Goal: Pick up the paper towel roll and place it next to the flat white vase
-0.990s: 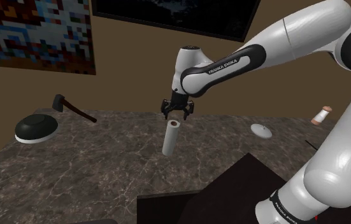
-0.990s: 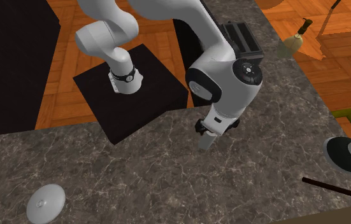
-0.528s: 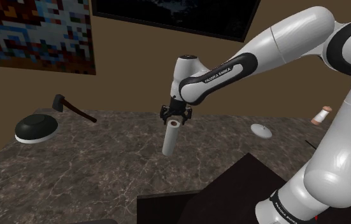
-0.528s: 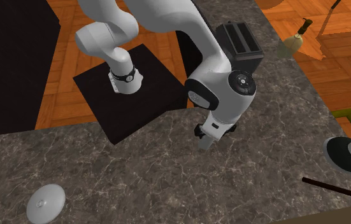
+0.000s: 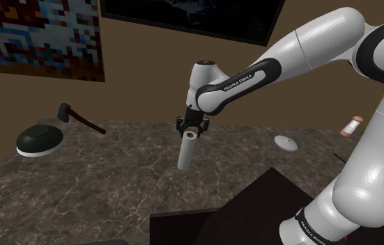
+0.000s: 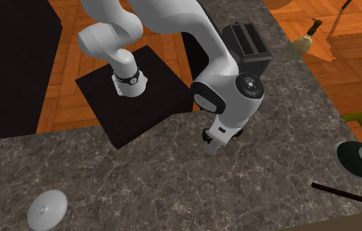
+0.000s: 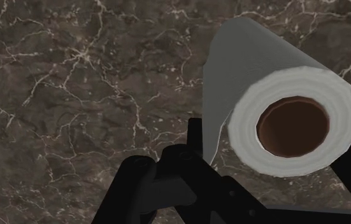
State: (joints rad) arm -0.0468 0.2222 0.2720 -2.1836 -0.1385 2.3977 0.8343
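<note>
- Paper towel roll (image 5: 187, 149): a pale cylinder with a brown core, at the centre of the shoulder view. Its lower end seems to rest on the worktop (image 5: 113, 181).
- End effector (image 5: 192, 128): its black fingers (image 7: 196, 137) lie against opposite sides of the roll's upper end, apparently clamped on it.
- Handling, as a judgement: the roll is probably light, soft and compressible, and its paper skin offers good friction. A hard squeeze would dent it rather than break it. A hold near the top rim, as here, lets the length hang below, so it may swing when carried; a grip lower on the body would steady it.
- Flat white vase (image 5: 286, 142): a low pale disc at the right of the shoulder view, well apart from the roll, with bare worktop between them.
- Worktop: dark stone veined in white, hard and level, so the roll should stand on end there.
- Room: brown wall with a pixelated picture (image 5: 37, 35) at upper left, a black dish (image 5: 38, 140) and an axe (image 5: 79, 118) at left, and a wooden floor (image 6: 35, 59) in the second exterior view.
</note>
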